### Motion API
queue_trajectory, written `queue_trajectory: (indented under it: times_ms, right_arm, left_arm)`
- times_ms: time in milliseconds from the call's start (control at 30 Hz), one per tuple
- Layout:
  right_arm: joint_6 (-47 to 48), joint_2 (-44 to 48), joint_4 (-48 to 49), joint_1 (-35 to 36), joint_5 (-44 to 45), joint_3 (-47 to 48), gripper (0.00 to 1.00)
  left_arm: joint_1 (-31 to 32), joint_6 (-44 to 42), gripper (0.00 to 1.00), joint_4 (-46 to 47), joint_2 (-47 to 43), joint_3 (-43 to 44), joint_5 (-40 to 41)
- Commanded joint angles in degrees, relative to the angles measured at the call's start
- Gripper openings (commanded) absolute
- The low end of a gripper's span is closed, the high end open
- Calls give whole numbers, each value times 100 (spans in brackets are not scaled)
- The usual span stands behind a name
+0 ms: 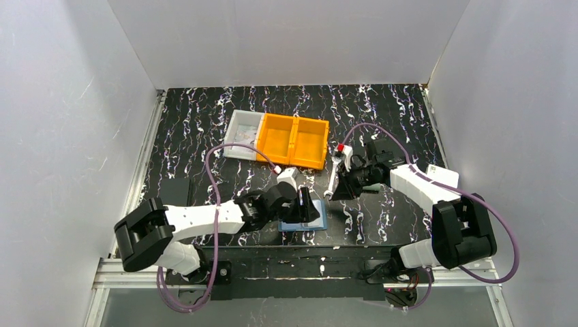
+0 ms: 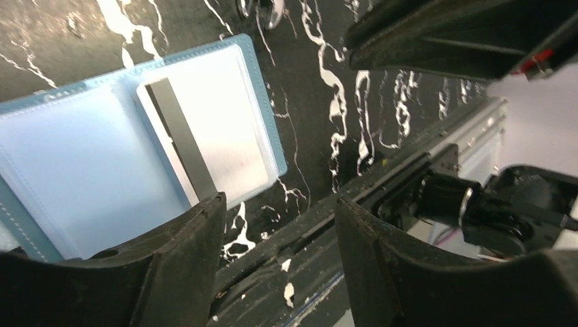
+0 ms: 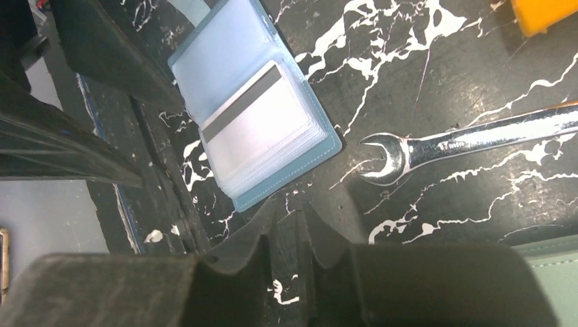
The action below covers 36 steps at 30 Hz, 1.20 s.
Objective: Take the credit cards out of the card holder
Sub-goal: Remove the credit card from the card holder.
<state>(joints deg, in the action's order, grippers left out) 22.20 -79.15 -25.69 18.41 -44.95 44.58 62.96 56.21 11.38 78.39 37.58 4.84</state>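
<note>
The left gripper (image 2: 276,204) has its fingers apart with only the dark marbled table (image 2: 307,122) between them. The card holder (image 2: 82,163) lies open and flat just ahead of the left-hand fingertip, which overlaps its near edge in the left wrist view; whether they touch cannot be told. The holder's far clear pocket holds a pale credit card (image 2: 218,129) with a dark stripe along one long side, tucked fully inside. From the right wrist, more clear sleeves show stacked under it, and what they hold cannot be made out. The right gripper (image 3: 287,214) has its fingers drawn nearly together with a slim gap and nothing in it. It sits off the holder, which lies ahead and to the left of its tips. A steel wrench (image 3: 463,139) lies ahead to their right, its open jaw near the holder's corner but apart from it. A pale green pouch (image 3: 553,272) shows beside the right-hand finger. Well beyond both grippers stand a two-compartment orange bin (image 1: 294,139) and, touching it, a white tray (image 1: 244,113) whose contents are too small to tell.
</note>
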Motion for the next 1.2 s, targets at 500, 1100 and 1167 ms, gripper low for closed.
queue_trajectory:
  times_ms: [500,1100,1167]
  right_arm:
    - [-2700,-363,2467,135,-809,-708,13]
    - [-3661,-991,2822,506,-626,-705,27]
    - [-3702,-1012,2833,550,-610,-713,29]
  left_arm:
    - [-77,-263,49,-1458,187,744,565]
    - [-485,2,45,-305,385,176,-152]
    - [-502,22,45,-286,420,153,-163]
